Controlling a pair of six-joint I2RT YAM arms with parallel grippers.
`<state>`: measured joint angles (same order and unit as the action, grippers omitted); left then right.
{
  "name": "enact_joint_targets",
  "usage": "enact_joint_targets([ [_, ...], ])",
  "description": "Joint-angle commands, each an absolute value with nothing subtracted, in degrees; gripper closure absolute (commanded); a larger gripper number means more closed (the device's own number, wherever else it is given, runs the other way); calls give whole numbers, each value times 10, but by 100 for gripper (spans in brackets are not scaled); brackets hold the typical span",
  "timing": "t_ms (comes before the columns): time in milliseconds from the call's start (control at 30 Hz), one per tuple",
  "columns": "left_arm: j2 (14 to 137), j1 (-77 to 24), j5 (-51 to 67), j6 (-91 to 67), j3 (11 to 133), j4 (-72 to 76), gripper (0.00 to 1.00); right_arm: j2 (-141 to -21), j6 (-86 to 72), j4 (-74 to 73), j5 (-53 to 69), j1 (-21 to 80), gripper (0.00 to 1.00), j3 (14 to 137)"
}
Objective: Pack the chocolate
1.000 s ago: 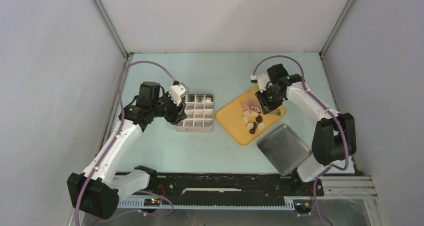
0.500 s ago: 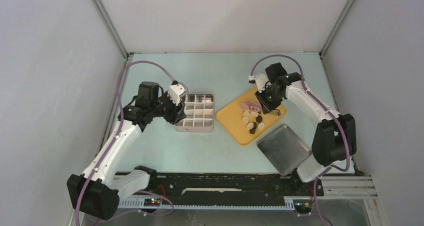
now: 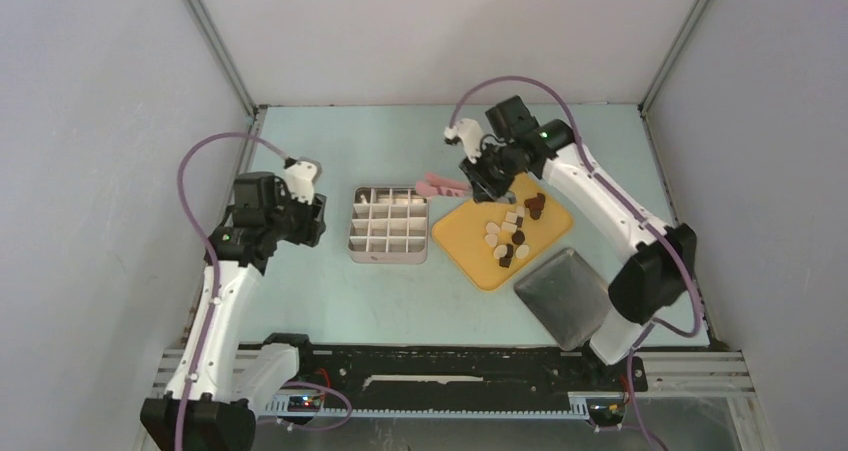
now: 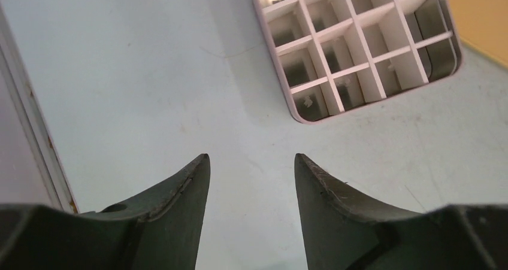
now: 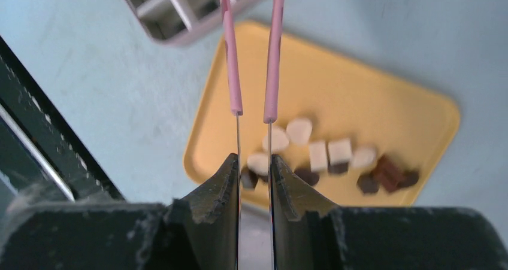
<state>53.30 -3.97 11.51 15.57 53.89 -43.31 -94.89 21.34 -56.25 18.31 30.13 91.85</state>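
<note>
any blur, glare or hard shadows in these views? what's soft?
Top external: even diffuse light, soft shadows, no hotspot on the metal tray. Left wrist: left gripper dark and slightly soft, grid box sharp. Right wrist: right gripper soft up close; pink tongs blur toward the tips at the top edge; chocolate on the yellow board blurred too.

Bright, even, diffuse overhead light fills the top view: the table [image 3: 330, 151] carries only faint soft shadows, and the pan [image 3: 565, 297] at 4 o'clock shows a dull sheen without glare. In the left wrist view the box [image 4: 353, 42] at 1 o'clock is sharp, with small glints in its cells and a soft shadow on its 9 o'clock side, while the left gripper [image 4: 251, 162] at 6 o'clock is dark and soft. In the right wrist view the right gripper [image 5: 254, 159] is dark and blurred, the tongs [image 5: 272, 54] lose focus toward 12 o'clock, and the chocolate [image 5: 317, 156] is blurred too.
</note>
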Motion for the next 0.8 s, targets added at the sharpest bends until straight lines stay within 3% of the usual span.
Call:
enact_joint_targets([
  [0, 491, -2, 141, 94, 550, -457, 41, -1034, 209, -572, 222, 330, 85, 1054],
  [333, 399, -2, 132, 111, 498, -440, 38, -1233, 192, -607, 233, 388, 85, 1312],
  [600, 365, 14, 154, 114, 459, -434, 20, -1285, 190, -561, 228, 404, 84, 1333],
  [767, 348, 14, 172, 122, 453, -435, 18, -1311, 189, -545, 222, 408, 84, 1349],
])
